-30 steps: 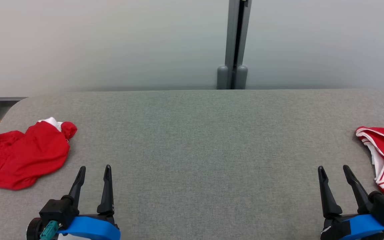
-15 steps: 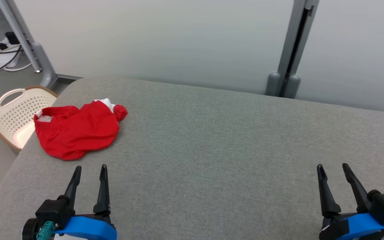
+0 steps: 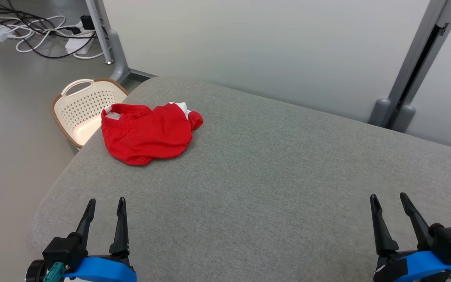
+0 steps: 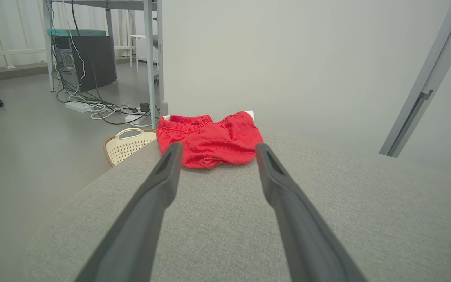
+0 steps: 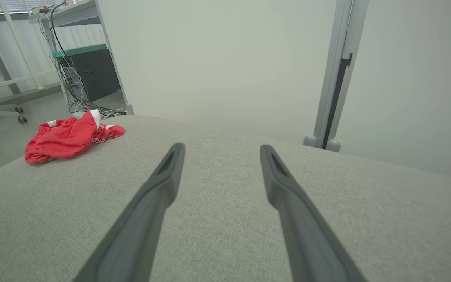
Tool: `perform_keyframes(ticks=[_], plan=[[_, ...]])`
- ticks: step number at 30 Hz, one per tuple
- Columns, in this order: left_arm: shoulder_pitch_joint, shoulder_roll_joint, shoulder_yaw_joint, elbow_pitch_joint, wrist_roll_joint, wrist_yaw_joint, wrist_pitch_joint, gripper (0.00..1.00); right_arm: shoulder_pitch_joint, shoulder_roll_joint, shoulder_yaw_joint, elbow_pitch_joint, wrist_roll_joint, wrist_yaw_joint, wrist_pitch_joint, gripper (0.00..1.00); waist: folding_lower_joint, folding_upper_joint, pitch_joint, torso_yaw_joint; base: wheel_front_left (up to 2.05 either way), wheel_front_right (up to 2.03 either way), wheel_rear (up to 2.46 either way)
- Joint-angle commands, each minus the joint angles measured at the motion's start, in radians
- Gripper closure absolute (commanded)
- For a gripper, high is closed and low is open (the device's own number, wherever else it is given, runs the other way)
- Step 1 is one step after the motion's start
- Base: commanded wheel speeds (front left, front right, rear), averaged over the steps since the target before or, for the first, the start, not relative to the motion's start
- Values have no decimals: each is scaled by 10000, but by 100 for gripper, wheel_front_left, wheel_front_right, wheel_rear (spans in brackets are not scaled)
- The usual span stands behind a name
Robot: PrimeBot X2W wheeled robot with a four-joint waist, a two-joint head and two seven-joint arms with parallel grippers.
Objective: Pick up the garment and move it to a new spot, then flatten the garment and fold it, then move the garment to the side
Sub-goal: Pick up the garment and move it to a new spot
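Toward the tabletop's (image 3: 268, 176) left corner the head has turned: red shorts (image 3: 147, 133) face the left gripper (image 3: 106, 200), spread and empty like the right gripper (image 3: 388, 196); pickup may begin.

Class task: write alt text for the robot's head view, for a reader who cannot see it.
A crumpled red garment lies near the far left corner of a grey table. The left end effector and right end effector are open and empty at the bottom corners. A cream basket stands on the floor by the table's left edge.
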Motion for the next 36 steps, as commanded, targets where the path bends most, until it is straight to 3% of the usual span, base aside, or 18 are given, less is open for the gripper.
perform_keyframes(ticks=[1,10,22,29,36], plan=[[65,31,55,-4,-18,-69,-45,0,-129,-19,-7,14,-46,1,-25,0,0,-1,105,189,0,0,0],[-16,20,5,8,-61,-78,-45,0,-163,-21,-57,-38,-84,1,0,0,0,-1,280,697,0,0,0],[-502,89,33,46,-260,-79,17,0,-291,-136,66,-109,-15,1,-39,0,0,-1,571,659,0,0,0],[-2665,937,175,-606,-1427,-86,1275,0,-614,-314,208,-490,-145,1,168,0,0,-1,1454,470,0,0,0],[-4817,1757,972,172,-2836,-82,2923,0,-1457,-734,786,-858,-189,1,397,0,0,-1,2764,-522,0,0,0]])
